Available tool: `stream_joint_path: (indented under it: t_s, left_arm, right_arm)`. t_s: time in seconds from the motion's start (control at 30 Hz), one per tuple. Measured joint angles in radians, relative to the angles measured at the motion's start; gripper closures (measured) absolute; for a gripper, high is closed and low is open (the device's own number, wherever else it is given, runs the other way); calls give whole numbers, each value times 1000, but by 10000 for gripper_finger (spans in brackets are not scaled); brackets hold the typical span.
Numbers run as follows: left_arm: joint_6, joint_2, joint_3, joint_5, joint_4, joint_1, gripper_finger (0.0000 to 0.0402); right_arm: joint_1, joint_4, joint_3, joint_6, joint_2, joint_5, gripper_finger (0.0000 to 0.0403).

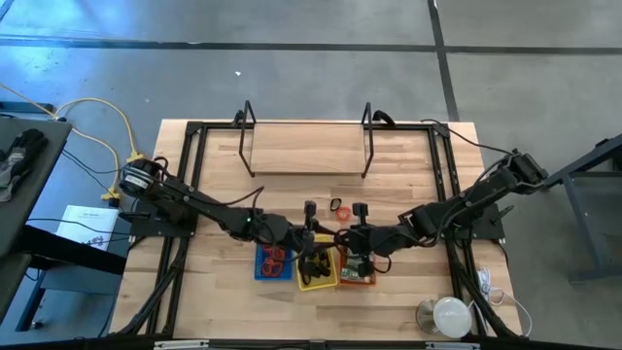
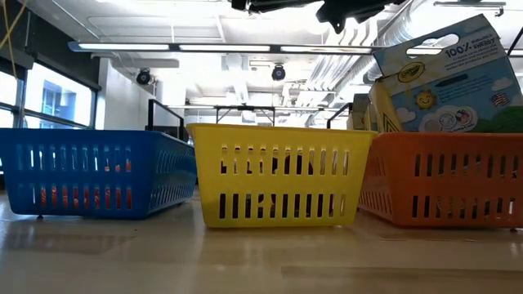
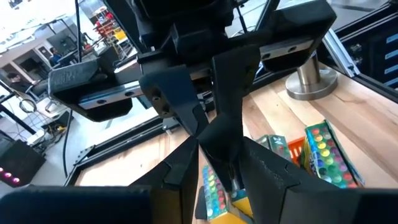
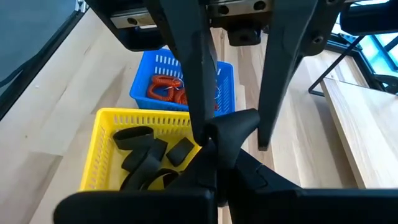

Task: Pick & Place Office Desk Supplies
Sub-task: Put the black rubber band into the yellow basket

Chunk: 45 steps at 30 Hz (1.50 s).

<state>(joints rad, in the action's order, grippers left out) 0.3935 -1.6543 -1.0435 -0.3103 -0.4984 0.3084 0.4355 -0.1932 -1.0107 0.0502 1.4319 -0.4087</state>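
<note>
Red band-like loops lie in the blue plastic tray, at the upper middle of the right wrist view. Black loops and clips lie in the yellow plastic tray just beside it. One more red loop lies on the wooden table, near the middle of the high view. The orange plastic tray holds a crayon box. The left gripper hangs over the yellow tray; its jaws are part open. The right gripper is over the orange tray, jaws together.
</note>
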Motion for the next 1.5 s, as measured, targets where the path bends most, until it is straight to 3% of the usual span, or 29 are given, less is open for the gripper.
stream_joint_path:
  t_s: [0.27, 0.57, 0.77, 1.0, 1.27, 1.4, 1.5]
  left_arm:
    - [0, 0, 0, 0, -2, -5, 306]
    - [6, 0, 0, 5, 4, -4, 389]
    - [18, 0, 0, 4, 8, -4, 400]
    - [20, 0, -1, -4, 11, -1, 401]
    - [24, 4, -1, -14, 71, 15, 401]
    - [-46, 27, -2, -6, 221, 28, 401]
    - [-146, 63, -2, 73, 385, 31, 401]
  right_arm:
    - [0, -2, 0, 5, 0, 2, 399]
    - [0, -5, 0, 30, 0, 25, 399]
    - [0, -8, 0, 43, 0, 25, 389]
    - [0, -10, 0, 38, 0, 27, 331]
    - [24, -43, 0, 35, 0, 8, 236]
    - [51, -47, 0, 32, 0, -38, 187]
    - [69, -53, 0, 3, 0, -39, 160]
